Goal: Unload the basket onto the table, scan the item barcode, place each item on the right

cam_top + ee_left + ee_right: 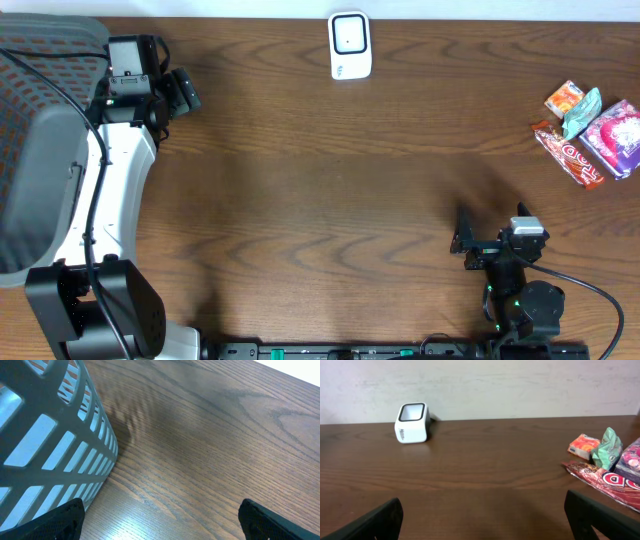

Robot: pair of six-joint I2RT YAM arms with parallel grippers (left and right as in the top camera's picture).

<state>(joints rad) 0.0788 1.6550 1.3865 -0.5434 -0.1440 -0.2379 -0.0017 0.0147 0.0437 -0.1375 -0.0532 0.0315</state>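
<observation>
The white barcode scanner (350,45) stands at the far edge of the table, and it shows far left in the right wrist view as the scanner (412,422). The items lie in a cluster at the right: an orange packet (564,98), a green packet (582,113), a purple packet (618,138) and a red bar (568,155). My right gripper (462,242) hovers open near the front edge, well short of the red bar (605,480). My left gripper (185,90) is open at the far left, beside the basket, with nothing between its fingers (55,522).
A grey slatted basket (40,130) fills the left end of the table, and its wall (45,440) stands close to my left gripper (160,530). A pale wall runs behind the table's far edge in the right wrist view. Bare wood lies under my right gripper (482,525).
</observation>
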